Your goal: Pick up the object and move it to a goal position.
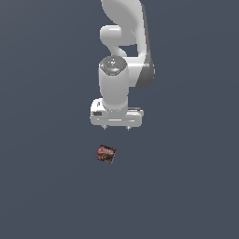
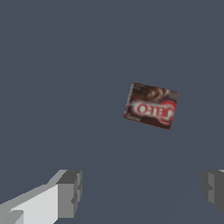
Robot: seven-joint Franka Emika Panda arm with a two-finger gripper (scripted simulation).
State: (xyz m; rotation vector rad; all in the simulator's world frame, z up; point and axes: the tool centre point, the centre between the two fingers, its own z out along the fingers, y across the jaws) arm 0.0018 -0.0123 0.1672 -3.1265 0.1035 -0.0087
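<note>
The object [image 1: 106,153] is a small flat dark brown-and-red box with a red and white label, lying on the grey floor. In the exterior view it rests just below the white arm's hand and slightly toward that view's left. My gripper [image 1: 116,127] hangs above the floor, apart from the box. The wrist view shows the same object [image 2: 151,105] lying flat ahead of the gripper [image 2: 142,190], whose two grey fingers [image 2: 70,192] stand wide apart with nothing between them. The gripper is open.
A plain dark grey surface [image 1: 46,186] extends on every side of the box. The white arm [image 1: 126,42] rises from the hand toward the upper part of the exterior view. No other objects show.
</note>
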